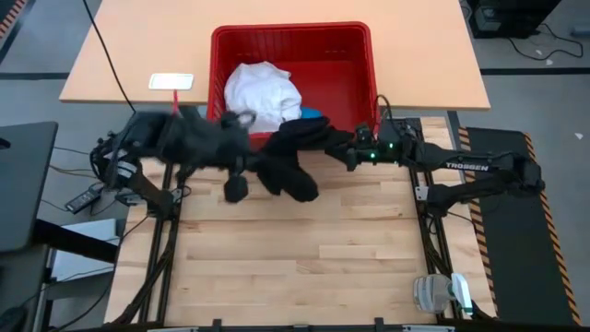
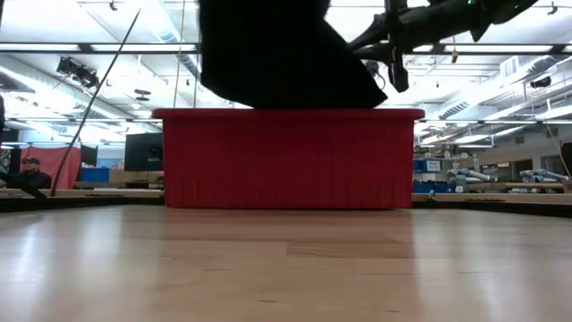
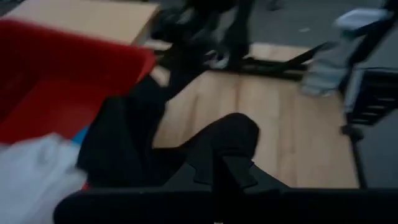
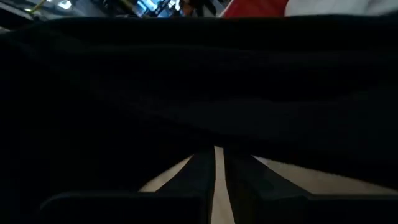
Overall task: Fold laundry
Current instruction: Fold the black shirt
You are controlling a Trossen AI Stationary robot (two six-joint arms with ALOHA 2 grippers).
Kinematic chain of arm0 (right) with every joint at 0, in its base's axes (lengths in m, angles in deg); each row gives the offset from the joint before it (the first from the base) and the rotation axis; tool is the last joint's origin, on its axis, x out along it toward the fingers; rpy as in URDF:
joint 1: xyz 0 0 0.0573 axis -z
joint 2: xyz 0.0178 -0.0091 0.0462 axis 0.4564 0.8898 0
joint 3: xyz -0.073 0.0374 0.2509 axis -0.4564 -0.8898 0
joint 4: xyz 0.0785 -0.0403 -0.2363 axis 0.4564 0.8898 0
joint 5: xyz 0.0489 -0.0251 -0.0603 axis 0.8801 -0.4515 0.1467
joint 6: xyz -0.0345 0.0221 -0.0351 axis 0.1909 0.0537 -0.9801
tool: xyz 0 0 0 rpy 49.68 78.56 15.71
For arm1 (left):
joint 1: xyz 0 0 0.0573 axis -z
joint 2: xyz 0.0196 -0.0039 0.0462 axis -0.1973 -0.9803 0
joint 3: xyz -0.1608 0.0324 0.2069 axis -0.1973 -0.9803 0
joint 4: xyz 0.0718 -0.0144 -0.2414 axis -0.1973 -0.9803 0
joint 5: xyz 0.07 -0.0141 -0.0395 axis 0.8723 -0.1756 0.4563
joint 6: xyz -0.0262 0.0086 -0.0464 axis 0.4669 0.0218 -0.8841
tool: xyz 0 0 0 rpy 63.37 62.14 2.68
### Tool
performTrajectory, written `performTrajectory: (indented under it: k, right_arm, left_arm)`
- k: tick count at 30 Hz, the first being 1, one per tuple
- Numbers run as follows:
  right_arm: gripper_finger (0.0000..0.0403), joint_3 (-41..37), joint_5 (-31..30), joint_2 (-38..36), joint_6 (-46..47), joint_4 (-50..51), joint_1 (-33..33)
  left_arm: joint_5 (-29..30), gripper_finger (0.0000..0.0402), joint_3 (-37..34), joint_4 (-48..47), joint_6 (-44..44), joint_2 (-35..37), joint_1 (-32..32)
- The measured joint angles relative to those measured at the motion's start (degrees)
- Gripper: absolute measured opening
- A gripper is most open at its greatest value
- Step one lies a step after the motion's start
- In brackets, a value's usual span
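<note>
black garment (image 1: 286,161) hangs in the air between the two pincers, above the wooden surface (image 1: 295,258) just in front of the red basket (image 1: 355,55). left pincer (image 1: 241,166) is pressed together, apparently pinching one end of the cloth; right pincer (image 1: 348,148) sits at the other end, fingers nearly together with cloth draped over them, so cannot tell whether it grips. the cloth sags and bunches below both pincers: soft, light, no stiffness, likely to slide from a weak pinch. judgement: best taken at a hem or corner, one per pincer, then stretched flat. white shirt (image 1: 263,92) and a blue piece (image 1: 312,112) lie in the basket behind the pincers.
</note>
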Motion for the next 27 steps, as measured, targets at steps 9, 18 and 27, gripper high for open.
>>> performTrajectory:
  k: [9,18,27]
  right_arm:
    - [0.0044,0.0,-15.5,0.0,9.4,11.9,-15.4]
    - [0.0044,0.0,-17.6,0.0,20.3,21.8,-23.6]
    - [0.0044,0.0,-15.8,0.1,26.0,21.5,-28.4]
  left_arm:
    - [10.7,0.0002,-11.3,-6.9,-17.3,1.6,13.2]
    - [-2.3,0.0002,-37.6,19.4,-23.8,4.9,14.7]
    - [-6.2,0.0002,-36.9,43.7,-21.0,8.8,15.3]
